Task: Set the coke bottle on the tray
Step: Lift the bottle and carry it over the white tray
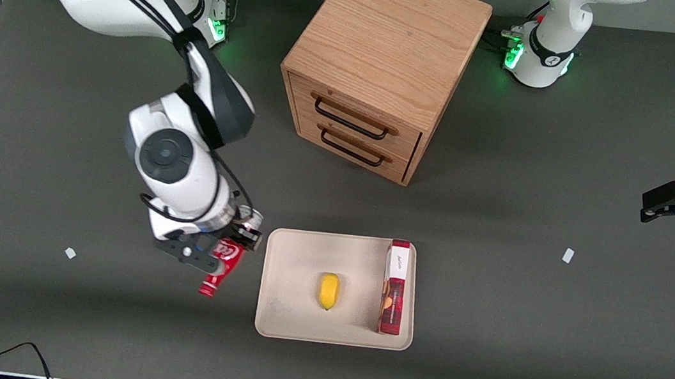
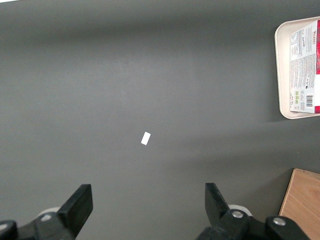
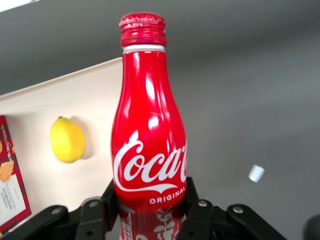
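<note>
The coke bottle (image 1: 220,272) is a small red contour bottle with white script, its cap end pointing toward the front camera. My right gripper (image 1: 220,251) is shut on its body, holding it beside the tray (image 1: 295,274) on the working arm's side, over the dark table. In the right wrist view the bottle (image 3: 149,135) fills the middle, with black fingers (image 3: 111,200) pressed on both sides of its lower body. The cream-beige tray (image 3: 55,105) shows next to it there.
On the tray lie a yellow lemon (image 1: 329,290) and a red-and-white box (image 1: 394,287). A wooden two-drawer cabinet (image 1: 378,66) stands farther from the front camera. Small white scraps (image 1: 70,252) (image 1: 568,255) lie on the table.
</note>
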Robot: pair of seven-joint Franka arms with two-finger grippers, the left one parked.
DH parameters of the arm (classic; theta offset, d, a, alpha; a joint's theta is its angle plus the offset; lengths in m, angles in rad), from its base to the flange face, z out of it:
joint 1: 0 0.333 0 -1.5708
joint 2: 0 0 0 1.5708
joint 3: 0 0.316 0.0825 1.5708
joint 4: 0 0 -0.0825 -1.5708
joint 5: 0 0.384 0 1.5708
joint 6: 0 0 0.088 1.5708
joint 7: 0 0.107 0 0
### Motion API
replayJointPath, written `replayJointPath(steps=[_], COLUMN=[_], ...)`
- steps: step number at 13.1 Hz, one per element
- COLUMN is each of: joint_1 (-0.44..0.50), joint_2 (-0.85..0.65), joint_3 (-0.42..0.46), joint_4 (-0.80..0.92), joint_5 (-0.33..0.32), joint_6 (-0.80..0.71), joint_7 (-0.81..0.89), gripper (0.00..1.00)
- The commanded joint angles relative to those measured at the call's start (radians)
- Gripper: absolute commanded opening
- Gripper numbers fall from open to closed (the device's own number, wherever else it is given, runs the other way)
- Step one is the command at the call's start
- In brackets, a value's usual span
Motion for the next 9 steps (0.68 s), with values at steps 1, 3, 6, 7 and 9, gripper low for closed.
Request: replayJointPath(steps=[1, 3, 6, 7, 9], joint_1=[0.062, 0.065, 0.082, 0.08, 0.083], joint_2=[0.154, 0.217, 0.303, 0.323, 0.358], joint_3=[-0.04, -0.039, -0.039, -0.037, -0.04], joint_4=[0.205, 0.224, 0.223, 0.223, 0.22], joint_5=[-0.025, -0.023, -0.022, -0.013, -0.013], joint_6=[-0.027, 0.034, 0.12, 0.134, 0.177], joint_7=[-0.203, -0.274, -0.279, -0.277, -0.26], gripper=[0.0, 0.0, 0.0, 0.0, 0.0])
